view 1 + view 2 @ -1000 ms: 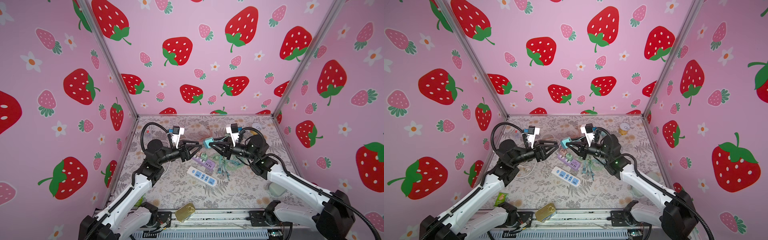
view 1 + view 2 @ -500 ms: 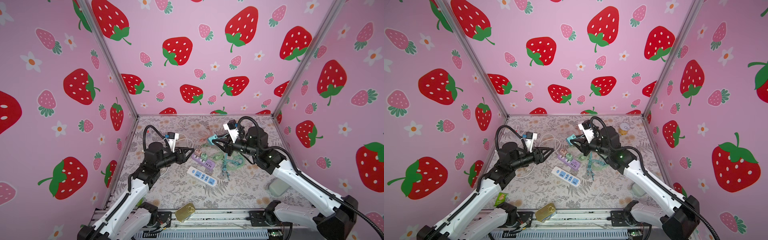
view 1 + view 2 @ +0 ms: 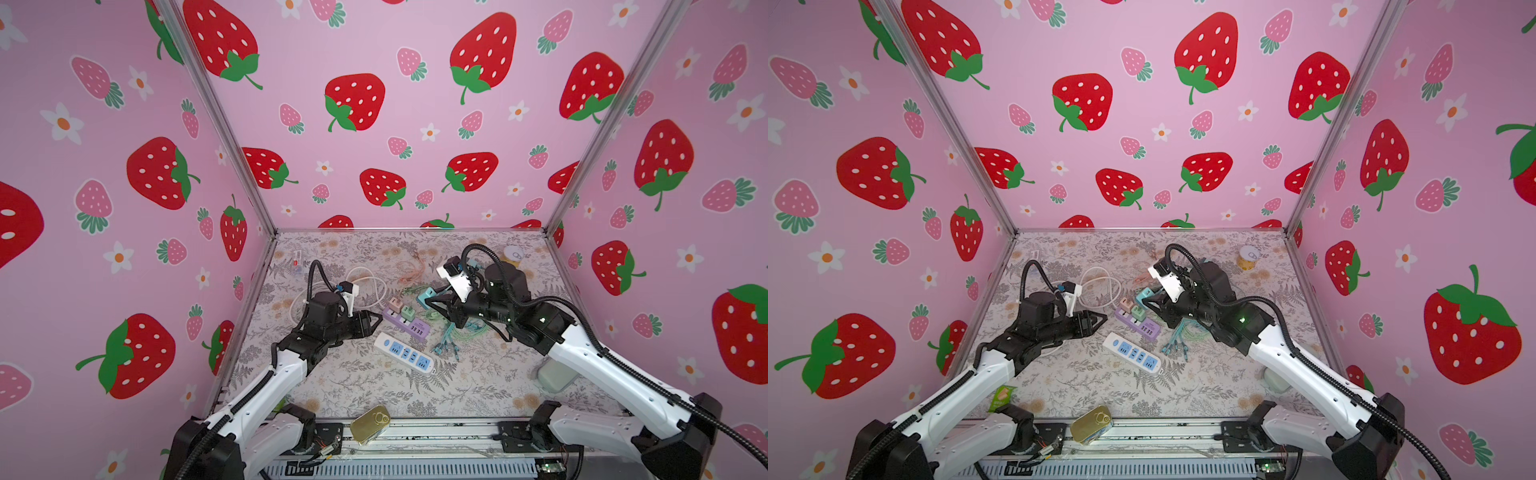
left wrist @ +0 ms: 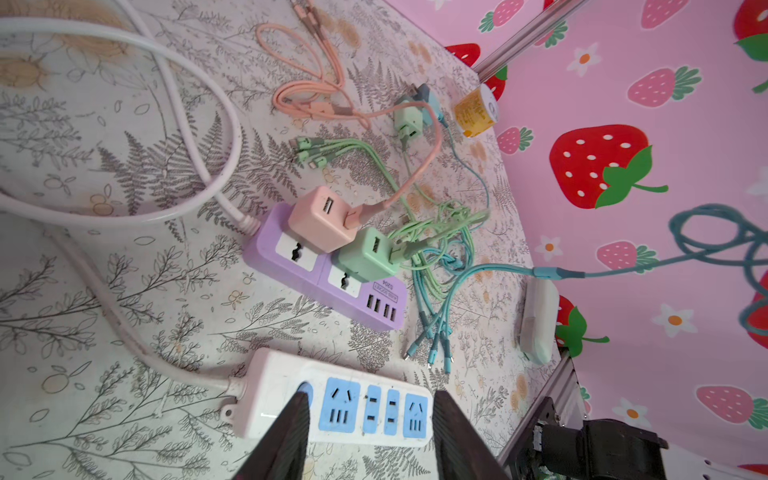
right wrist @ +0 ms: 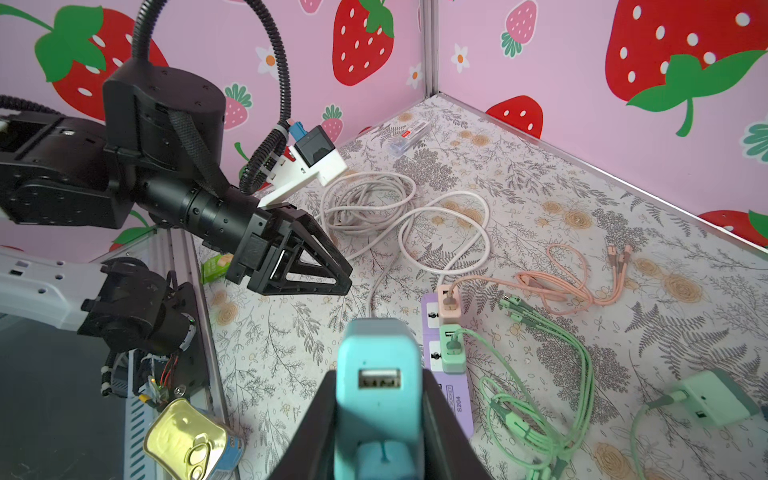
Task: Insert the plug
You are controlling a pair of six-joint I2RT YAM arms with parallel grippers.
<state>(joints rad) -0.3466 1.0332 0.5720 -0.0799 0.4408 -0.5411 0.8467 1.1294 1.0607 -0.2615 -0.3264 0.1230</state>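
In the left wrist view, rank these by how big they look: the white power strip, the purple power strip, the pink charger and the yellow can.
1. white power strip, nearest the camera, which helps its lead
2. purple power strip
3. pink charger
4. yellow can, far off, so its true size is unsure

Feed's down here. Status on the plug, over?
Left gripper open, empty. Right gripper shut on teal plug, not yet inserted. In the way: pink adapter, green adapter on purple strip.
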